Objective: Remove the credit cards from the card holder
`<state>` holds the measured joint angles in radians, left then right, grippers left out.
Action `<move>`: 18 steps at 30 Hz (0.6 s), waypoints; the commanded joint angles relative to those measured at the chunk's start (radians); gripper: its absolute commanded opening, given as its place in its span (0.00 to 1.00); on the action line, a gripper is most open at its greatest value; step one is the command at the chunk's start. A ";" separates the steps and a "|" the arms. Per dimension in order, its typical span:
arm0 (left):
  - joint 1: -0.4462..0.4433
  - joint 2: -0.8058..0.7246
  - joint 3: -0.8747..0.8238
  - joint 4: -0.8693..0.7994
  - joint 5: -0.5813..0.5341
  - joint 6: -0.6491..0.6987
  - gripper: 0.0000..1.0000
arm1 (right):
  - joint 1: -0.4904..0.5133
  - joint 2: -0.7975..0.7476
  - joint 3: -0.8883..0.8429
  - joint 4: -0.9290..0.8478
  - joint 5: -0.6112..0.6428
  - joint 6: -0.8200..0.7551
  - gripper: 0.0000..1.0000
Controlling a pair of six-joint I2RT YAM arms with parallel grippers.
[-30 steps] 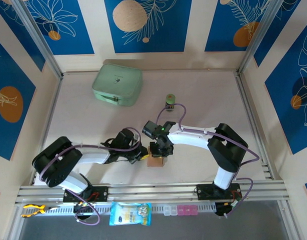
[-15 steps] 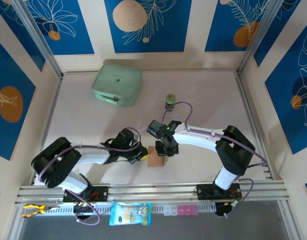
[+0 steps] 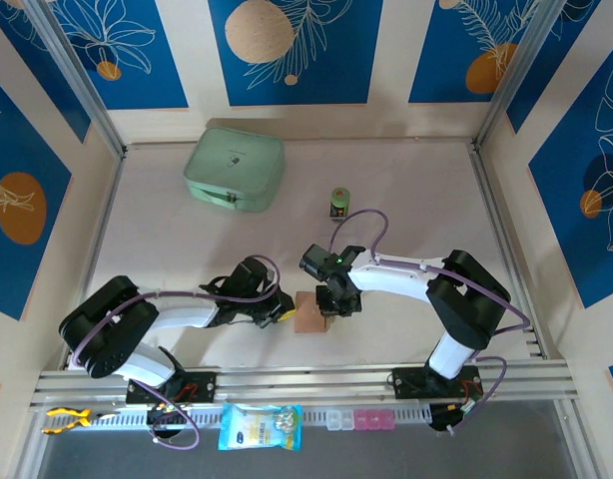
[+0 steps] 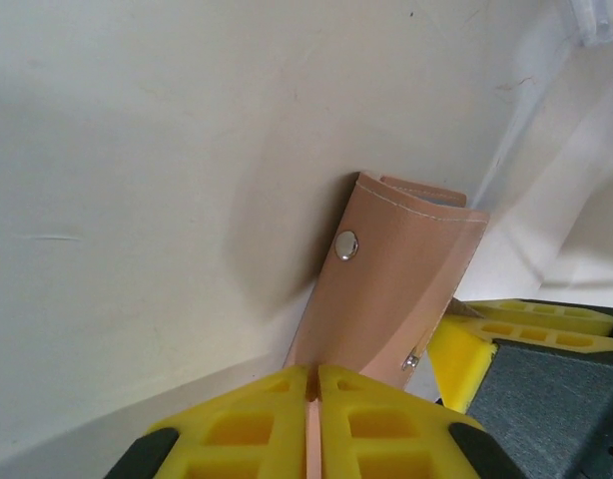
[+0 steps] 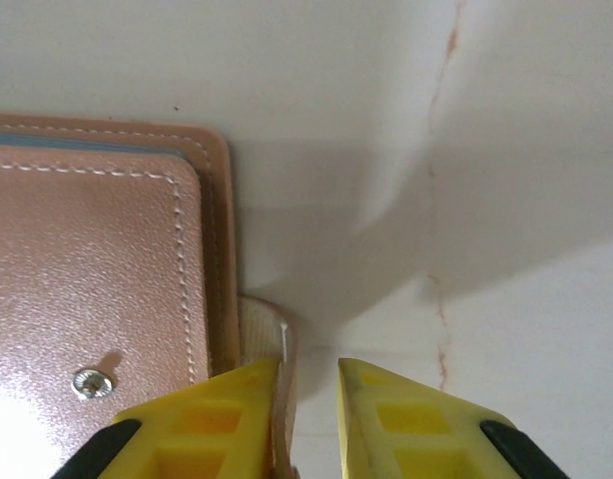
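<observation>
So the pale surface (image 3: pixel 416 200) has loads of free room. The whole right half and the left side are open right out to the metal rails along the edges. The biggest thing on it is the mint-green case (image 3: pixel 234 168), parked up near the far-left corner and well apart from the action.

Both arms fold in toward the middle near the front edge and meet at the card holder (image 3: pixel 309 316), which lies between the two claws. It's closed up, pinkish-brown side showing, with a stitched border and a snap stud (image 4: pixel 346 244).

The left claw (image 4: pixel 311 371) is pressed together on a thin edge of the holder, with only a sliver of pink between the yellow fingertips. The right claw (image 5: pixel 308 364) sits at the holder's corner with its jaws a little apart. The side tab (image 5: pixel 270 329) is right against one fingertip, and bare surface shows in the gap, so it isn't pinching anything.

The little green-and-black cylinder (image 3: pixel 339 203) stands farther back, clear of both arms.
</observation>
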<state>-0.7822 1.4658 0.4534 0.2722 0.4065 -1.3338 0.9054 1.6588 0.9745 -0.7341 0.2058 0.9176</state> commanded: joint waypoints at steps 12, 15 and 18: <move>-0.008 -0.012 0.011 0.004 -0.021 0.008 0.10 | -0.011 0.015 -0.045 0.084 -0.040 0.016 0.18; -0.006 -0.012 0.009 0.005 -0.027 0.007 0.10 | -0.010 0.011 -0.045 0.081 -0.039 0.014 0.16; -0.005 -0.016 0.007 0.010 -0.032 0.010 0.10 | -0.011 0.008 -0.041 0.072 -0.036 0.010 0.14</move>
<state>-0.7822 1.4658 0.4534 0.2729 0.3950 -1.3338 0.8982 1.6608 0.9451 -0.6609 0.1829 0.9176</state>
